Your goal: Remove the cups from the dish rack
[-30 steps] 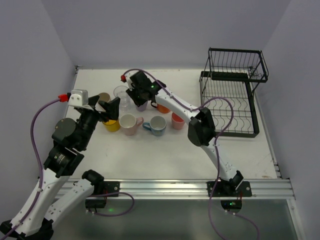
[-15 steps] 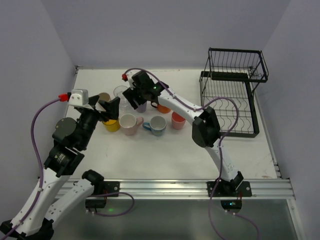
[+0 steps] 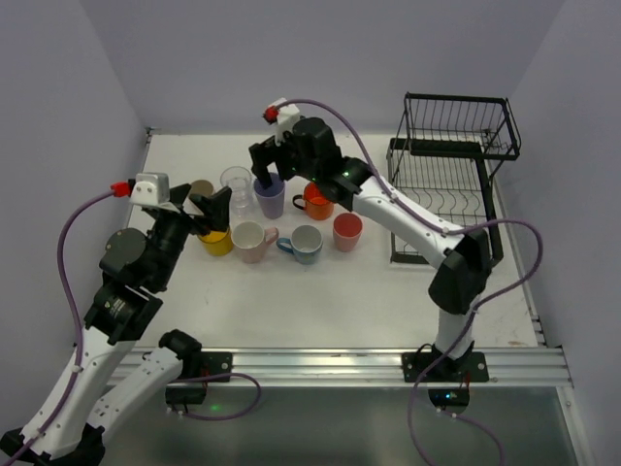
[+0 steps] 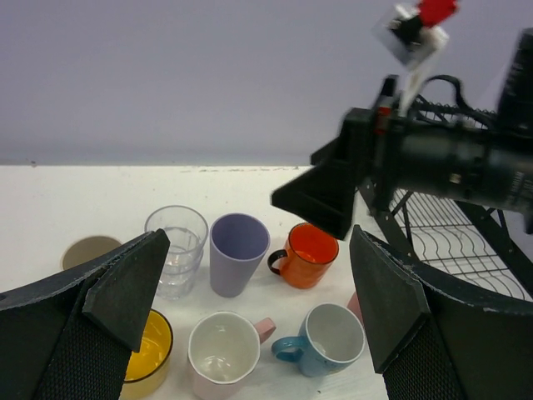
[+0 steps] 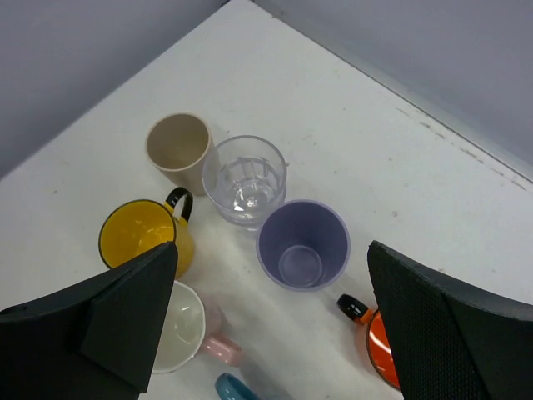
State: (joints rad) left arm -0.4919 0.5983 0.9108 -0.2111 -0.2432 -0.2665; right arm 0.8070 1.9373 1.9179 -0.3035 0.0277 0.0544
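The lavender cup (image 3: 270, 199) (image 5: 302, 244) stands upright on the white table among several other cups: a clear glass (image 3: 236, 184), a beige cup (image 3: 201, 190), a yellow mug (image 3: 216, 241), a pink mug (image 3: 250, 241), a blue mug (image 3: 306, 243), an orange mug (image 3: 317, 202) and a salmon cup (image 3: 346, 232). My right gripper (image 3: 270, 165) (image 5: 272, 258) hangs open well above the lavender cup, holding nothing. High above the table, my left gripper (image 3: 209, 209) (image 4: 258, 308) is open and empty. The black dish rack (image 3: 456, 175) at the back right shows no cups in it.
The right arm reaches across the table from the rack side toward the cups. The grey back wall runs close behind the cups and the rack. The left wrist view shows the rack's wires (image 4: 466, 242) behind the right gripper (image 4: 333, 192).
My right gripper has opened, let go of the lavender cup and risen nearly straight up. The cup stays standing on the table. The left arm has not moved.
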